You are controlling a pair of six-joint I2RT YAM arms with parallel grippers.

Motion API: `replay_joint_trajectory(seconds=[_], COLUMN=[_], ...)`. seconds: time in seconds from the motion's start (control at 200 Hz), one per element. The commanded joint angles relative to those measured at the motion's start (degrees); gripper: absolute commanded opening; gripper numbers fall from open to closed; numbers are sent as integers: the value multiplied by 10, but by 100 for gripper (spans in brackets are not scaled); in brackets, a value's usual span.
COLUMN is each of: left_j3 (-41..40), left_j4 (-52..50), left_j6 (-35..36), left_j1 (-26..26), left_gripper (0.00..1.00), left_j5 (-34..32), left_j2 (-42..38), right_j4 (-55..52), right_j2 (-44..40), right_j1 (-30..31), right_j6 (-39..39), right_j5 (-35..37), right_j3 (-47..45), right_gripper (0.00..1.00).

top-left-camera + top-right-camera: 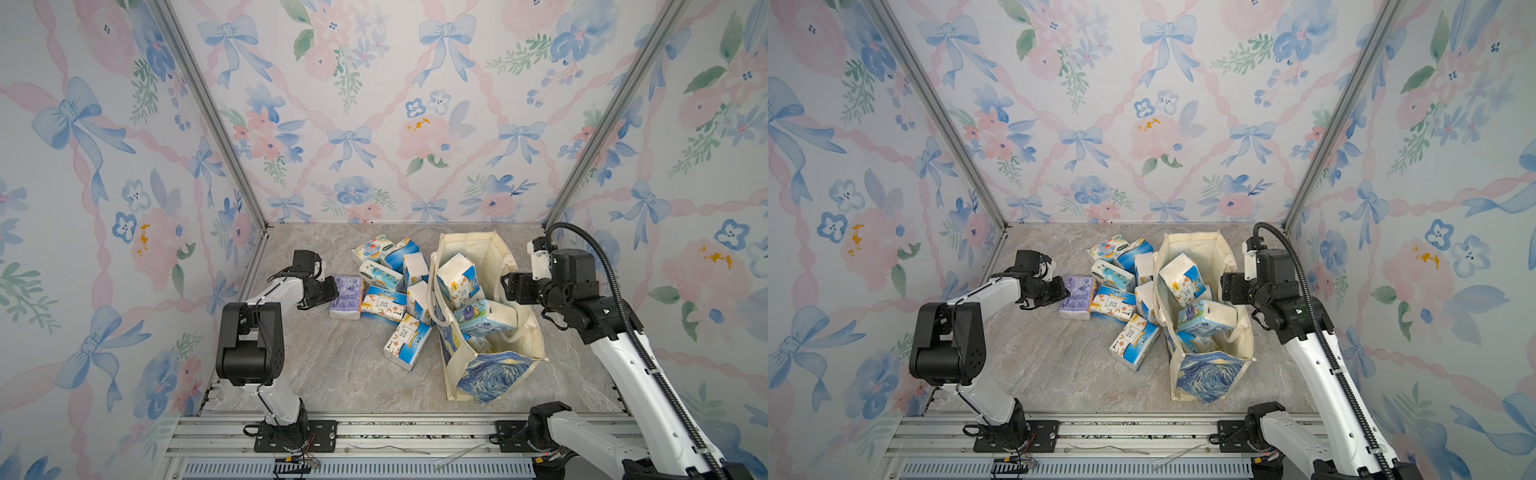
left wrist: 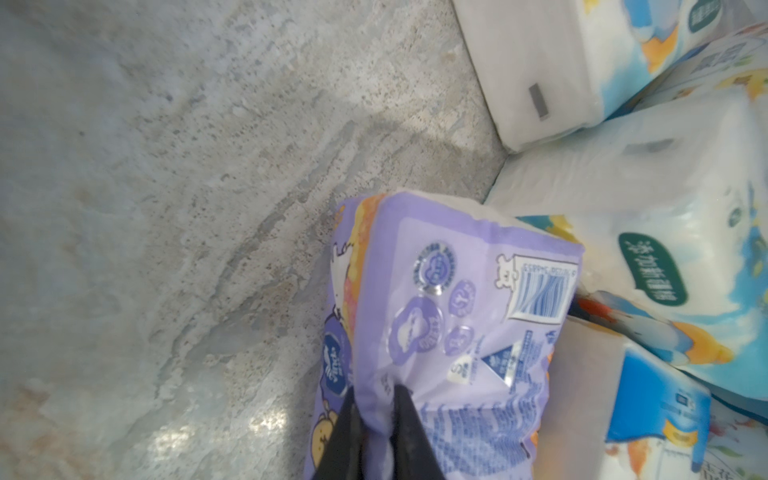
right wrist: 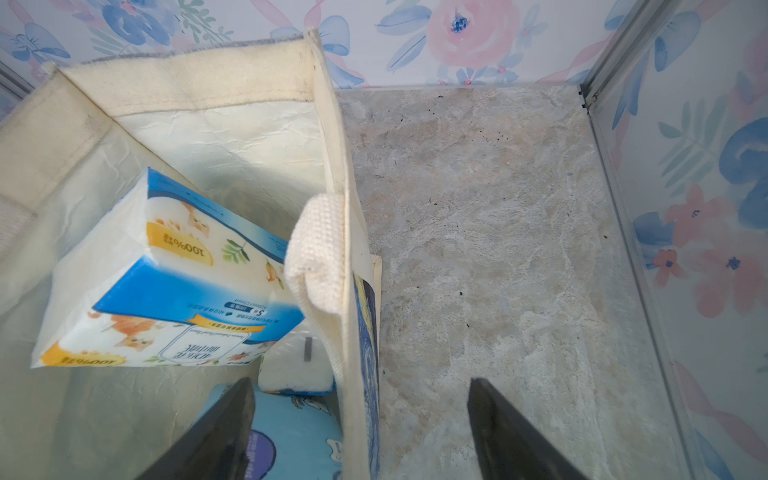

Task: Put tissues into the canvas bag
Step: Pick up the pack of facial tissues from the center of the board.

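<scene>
A lavender tissue pack [image 1: 345, 297] [image 1: 1076, 297] lies at the left end of a heap of blue-and-white tissues [image 1: 390, 286] on the stone tabletop. My left gripper [image 1: 334, 291] [image 2: 376, 388] is shut on a fold of the lavender pack's [image 2: 457, 332] wrapper. The canvas bag [image 1: 490, 365] [image 1: 1212, 370] stands open to the right of the heap, with several packs [image 1: 457, 278] inside. My right gripper [image 1: 505, 286] [image 3: 360, 379] is open astride the bag's right wall [image 3: 353, 415], one finger inside and one outside.
One pack [image 1: 407, 340] lies loose in front of the heap, near the bag's left side. A cream handle loop [image 3: 320, 249] hangs over the bag's rim by my right gripper. Floral walls enclose the table on three sides; aluminium rails [image 1: 374, 432] run along the front.
</scene>
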Motion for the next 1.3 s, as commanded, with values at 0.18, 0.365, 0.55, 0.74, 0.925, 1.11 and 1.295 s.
replay_joint_trajectory(seconds=[0.18, 0.365, 0.55, 0.74, 0.925, 1.11, 1.295], left_j3=[-6, 6, 20, 50, 116, 208, 277], left_j4=[-38, -56, -69, -70, -69, -68, -52], left_j6=[6, 5, 3, -12, -12, -18, -18], left_j1=[0, 0, 0, -10, -65, -141, -216], left_gripper=[0, 0, 0, 0, 0, 0, 0], left_j5=[10, 4, 9, 50, 73, 73, 81], left_j2=[-50, -98, -141, -205, -236, -238, -222], right_j4=[11, 15, 16, 18, 24, 28, 26], right_j2=[5, 6, 6, 5, 10, 10, 6], right_j1=[12, 15, 18, 19, 22, 29, 30], right_j6=[7, 9, 8, 9, 12, 14, 14], right_j5=[2, 2, 4, 8, 6, 7, 9], right_j3=[13, 12, 11, 9, 6, 7, 7], right_gripper=[81, 81, 81, 81, 81, 81, 81])
